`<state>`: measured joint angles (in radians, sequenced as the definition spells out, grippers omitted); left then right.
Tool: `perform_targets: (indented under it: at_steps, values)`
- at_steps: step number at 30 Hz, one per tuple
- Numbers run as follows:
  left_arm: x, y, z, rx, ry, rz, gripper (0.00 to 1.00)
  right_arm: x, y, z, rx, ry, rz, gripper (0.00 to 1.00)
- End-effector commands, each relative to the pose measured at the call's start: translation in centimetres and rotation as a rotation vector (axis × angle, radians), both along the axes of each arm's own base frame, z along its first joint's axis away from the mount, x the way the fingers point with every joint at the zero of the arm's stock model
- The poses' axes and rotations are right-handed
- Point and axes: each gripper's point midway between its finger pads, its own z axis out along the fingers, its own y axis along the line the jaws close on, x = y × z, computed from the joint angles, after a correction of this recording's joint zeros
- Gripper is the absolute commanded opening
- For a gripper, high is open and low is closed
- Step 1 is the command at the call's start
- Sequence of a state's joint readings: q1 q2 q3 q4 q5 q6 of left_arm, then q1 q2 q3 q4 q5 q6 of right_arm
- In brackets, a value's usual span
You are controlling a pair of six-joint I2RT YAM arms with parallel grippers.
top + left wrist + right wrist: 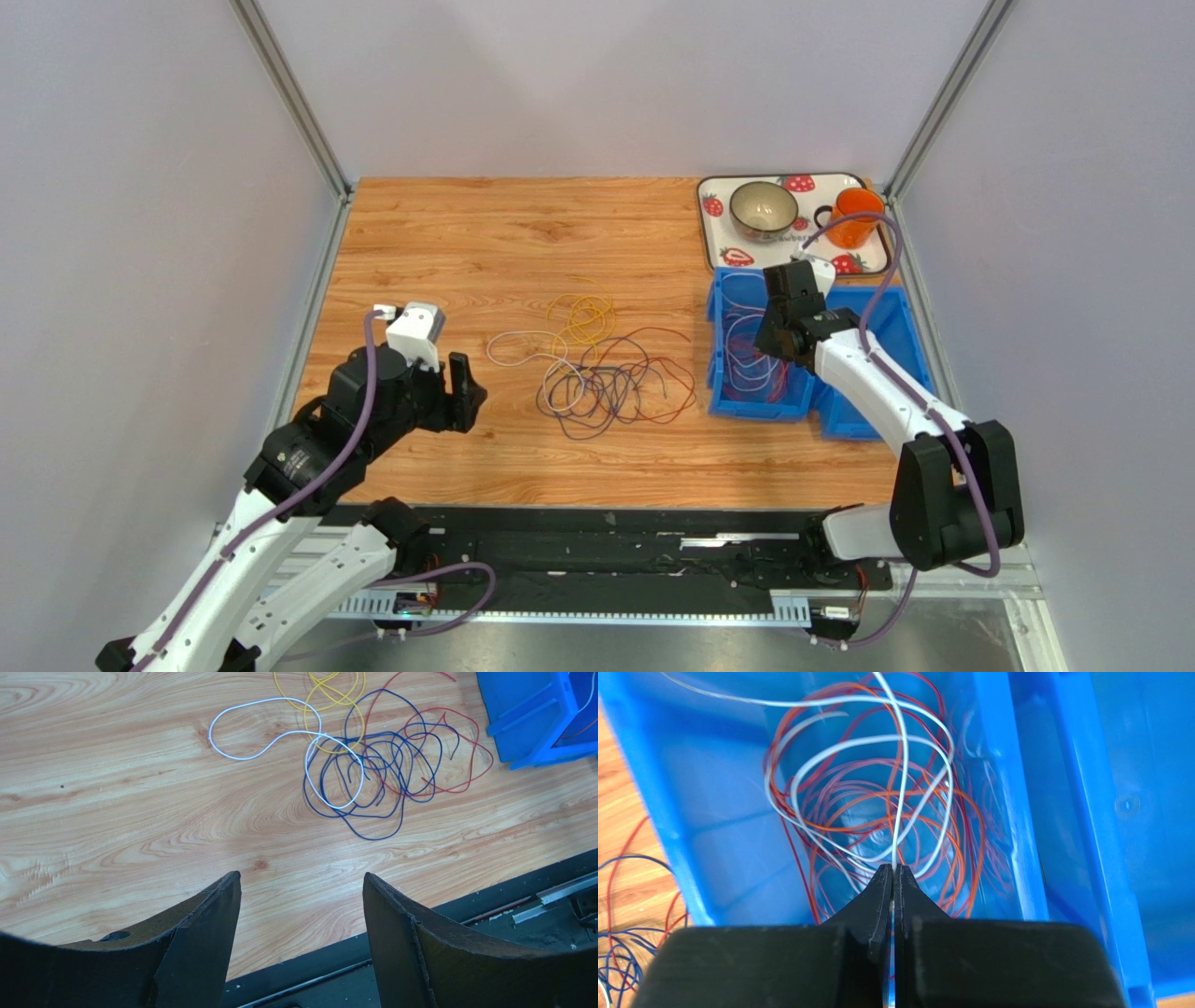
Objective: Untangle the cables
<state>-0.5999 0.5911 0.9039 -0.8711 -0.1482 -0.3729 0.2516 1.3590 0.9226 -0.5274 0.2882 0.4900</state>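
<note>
Loose cables on the table and in the bin right of them, tray behind it.

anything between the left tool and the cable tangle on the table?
No. In the left wrist view, only bare wooden table lies between the open left tool and the cable tangle; the top view agrees.
</note>
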Motion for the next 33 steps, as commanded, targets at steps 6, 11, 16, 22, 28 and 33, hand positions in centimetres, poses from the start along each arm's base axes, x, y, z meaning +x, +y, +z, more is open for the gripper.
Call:
perform_targets:
  at_steps: [6, 11, 16, 22, 28, 33]
  values:
    - [0.5, -0.3, 0.6, -0.012, -0.028, -0.005, 0.73, -2.6, -2.8, -0.6, -0.065, 0.108, -0.157, 0.00]
    - [0.5, -0.3, 0.6, -0.012, -0.029, -0.005, 0.72, -2.0, -3.0, 1.2, -0.036, 0.075, -0.158, 0.00]
    - [0.5, -0.3, 0.6, -0.011, -0.028, -0.001, 0.72, -1.4, -2.7, 4.2, -0.036, 0.056, -0.126, 0.28]
    - [0.5, -0.3, 0.6, -0.014, -0.030, -0.003, 0.72, -1.5, -2.4, 9.2, -0.006, -0.031, -0.099, 0.53]
    - [0.6, -0.6, 0.4, -0.009, -0.015, -0.013, 0.72, -2.2, -1.8, 13.1, 0.049, -0.121, -0.062, 0.52]
    - [0.6, -1.9, 0.0, -0.015, 0.032, -0.068, 0.71, -2.8, 0.0, 13.7, 0.135, -0.154, 0.007, 0.50]
